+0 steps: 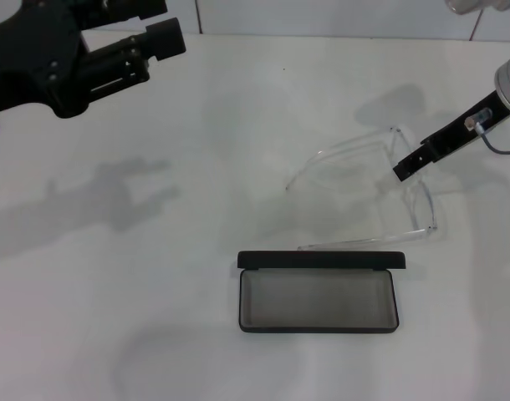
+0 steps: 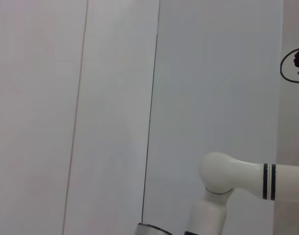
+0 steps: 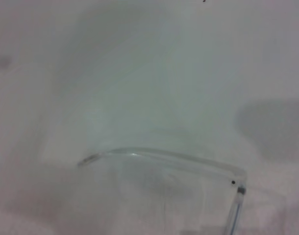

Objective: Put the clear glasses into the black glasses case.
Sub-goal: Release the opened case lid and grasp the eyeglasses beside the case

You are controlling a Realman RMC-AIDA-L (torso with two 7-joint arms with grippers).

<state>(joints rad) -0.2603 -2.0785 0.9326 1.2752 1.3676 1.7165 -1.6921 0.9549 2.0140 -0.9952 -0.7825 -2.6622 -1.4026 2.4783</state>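
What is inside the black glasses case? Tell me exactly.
Only grey lining shows inside the open black glasses case. The clear glasses lie on the table behind it, by the right gripper. Nothing hides the tray.

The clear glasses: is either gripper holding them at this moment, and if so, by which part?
It cannot be told. The right gripper is at the front frame of the clear glasses, but contact is unclear. The left gripper is raised, far off, holding nothing.

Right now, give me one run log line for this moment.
right gripper: at clear glasses | black glasses case: open, empty | left gripper: parked far-left | white table
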